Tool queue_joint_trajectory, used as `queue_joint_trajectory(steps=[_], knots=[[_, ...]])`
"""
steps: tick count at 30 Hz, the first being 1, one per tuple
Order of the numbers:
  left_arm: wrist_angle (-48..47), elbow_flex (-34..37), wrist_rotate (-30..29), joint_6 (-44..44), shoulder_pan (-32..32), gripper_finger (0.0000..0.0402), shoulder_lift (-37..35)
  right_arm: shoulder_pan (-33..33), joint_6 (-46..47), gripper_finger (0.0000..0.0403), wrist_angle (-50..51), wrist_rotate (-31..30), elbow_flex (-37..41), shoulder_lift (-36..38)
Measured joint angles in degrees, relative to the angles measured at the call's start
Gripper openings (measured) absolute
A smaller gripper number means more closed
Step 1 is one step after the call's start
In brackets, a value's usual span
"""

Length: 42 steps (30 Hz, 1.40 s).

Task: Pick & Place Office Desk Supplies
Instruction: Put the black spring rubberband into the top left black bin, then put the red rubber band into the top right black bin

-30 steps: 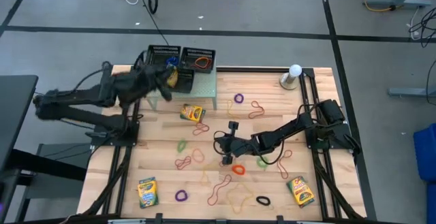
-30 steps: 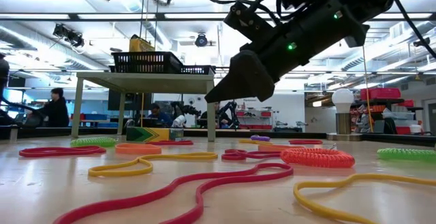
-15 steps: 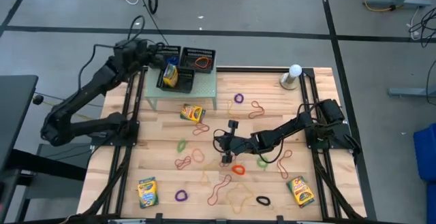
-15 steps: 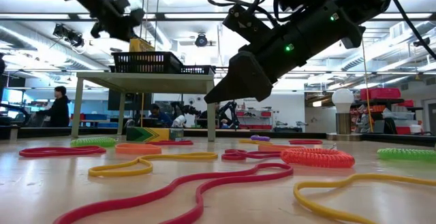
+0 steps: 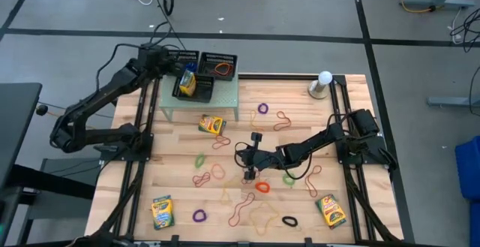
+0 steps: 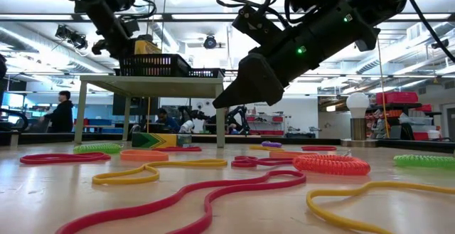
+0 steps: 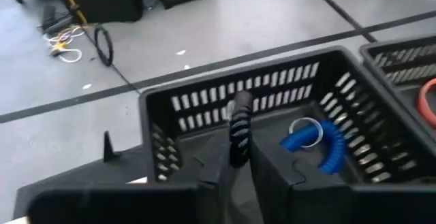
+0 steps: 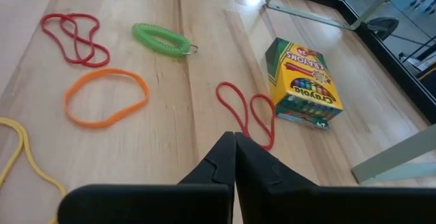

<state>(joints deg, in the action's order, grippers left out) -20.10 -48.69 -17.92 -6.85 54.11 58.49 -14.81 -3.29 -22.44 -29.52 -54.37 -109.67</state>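
My left gripper (image 7: 235,157) hovers over the far-left black mesh tray (image 7: 204,105), its jaws just parted around a dark coiled band (image 7: 240,125); I should open fully and let it drop beside the blue coil (image 7: 325,142). My right gripper (image 8: 234,144) hangs mid-table, its jaws shut and empty, above a red rubber-band loop (image 8: 246,112) near a crayon box (image 8: 303,83).
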Motion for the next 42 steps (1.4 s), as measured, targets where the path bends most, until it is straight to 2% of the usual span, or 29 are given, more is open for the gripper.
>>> queue_joint_trajectory(steps=[9,13,15,18,22,26,29,34,42], knots=[[-0.8,0.0,-0.3,2.85,-1.27,0.0182,-3.56,0.07,0.03,0.0007,-0.02,0.0,0.0,0.0],[-3.9,-1.89,-3.32,5.41,-1.25,0.0204,-7.17,0.07,0.03,0.0007,-0.02,0.0,0.0,0.0],[-5.85,-3.25,-1.82,6.26,-1.23,0.0203,-9.38,0.07,0.05,0.0007,-0.02,-0.02,0.0,0.0],[-9.58,-4.37,-0.45,6.64,-1.32,0.0183,-13.25,0.07,0.03,0.0007,-0.02,-0.02,0.0,0.0],[-10.64,-3.47,0.25,7.15,-4.71,0.0123,-20.85,0.25,0.53,0.0007,-0.07,-0.02,0.0,0.0],[-9.17,2.84,2.97,7.97,-12.28,0.0051,-28.73,0.57,1.13,0.0007,-0.36,-0.02,0.0,-0.02],[-3.73,10.29,3.05,8.24,-19.03,0.001,-33.97,0.61,0.07,0.0007,-0.9,-0.18,0.0,-0.02],[7.91,21.04,2.98,9.03,-30.17,0.0007,-39.59,0.57,-0.9,0.0007,-1.77,-0.13,0.0,-0.02],[22.76,29.46,-1.6,13.36,-46.19,0.0007,-38.76,0.1,-1.98,0.0007,-1.75,-0.15,0.0,-0.02]])
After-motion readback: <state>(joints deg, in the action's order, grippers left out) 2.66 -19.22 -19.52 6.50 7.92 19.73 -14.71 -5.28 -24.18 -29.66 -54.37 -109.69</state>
